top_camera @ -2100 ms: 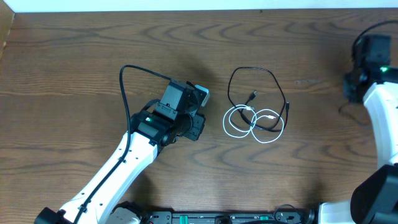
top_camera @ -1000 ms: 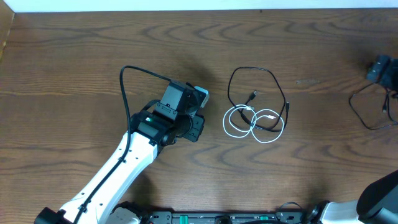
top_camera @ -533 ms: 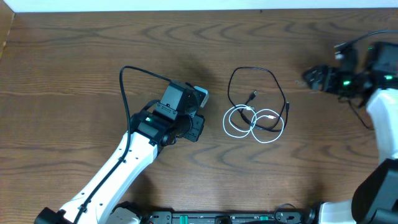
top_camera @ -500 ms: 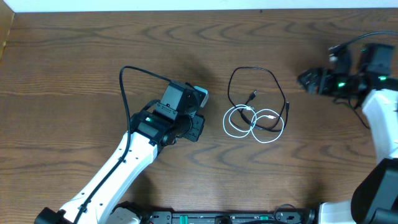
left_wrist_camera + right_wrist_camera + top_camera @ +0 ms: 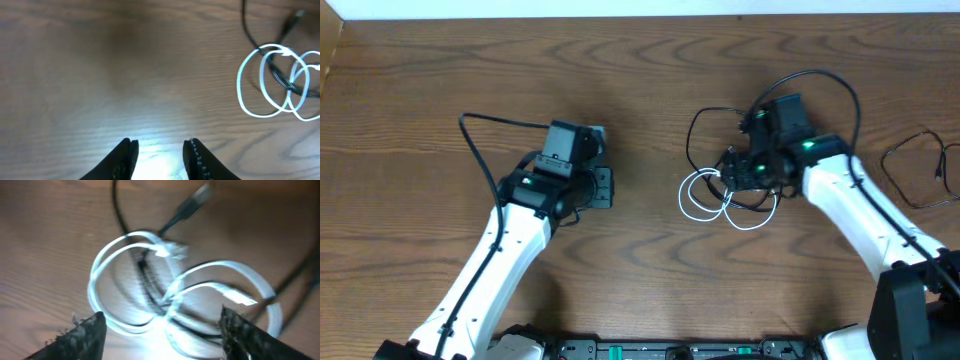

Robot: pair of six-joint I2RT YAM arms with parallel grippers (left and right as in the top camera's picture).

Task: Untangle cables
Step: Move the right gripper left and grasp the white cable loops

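Trouble is most to be expected at the knot itself. On the left, the left gripper [image 5: 604, 188] is held over bare wood, its jaws a little apart with nothing between them, well apart from the cables. Little can go wrong there unless it is swept sideways into the coils.

In the middle of the table [image 5: 420, 80] the white cable [image 5: 692, 200] lies in two overlapping loops. The black cable [image 5: 695, 130] is threaded through them, with its large loop on the far side. Directly above this crossing the right gripper [image 5: 735, 172] is placed, jaws wide apart and clamped on nothing. If they are closed here, both cords may be caught together, and the knot would be pulled tighter when lifted. The cords are thin, so a slip out of the fingers is also possible, and a plug end may be snagged in a loop.

For moving, wide free wood is seen left of the coils and on the near side. A strip of wood is left between the black loop and the far edge. To the right, another dark wire [image 5: 920, 170] lies near the table edge, so less room is given there.
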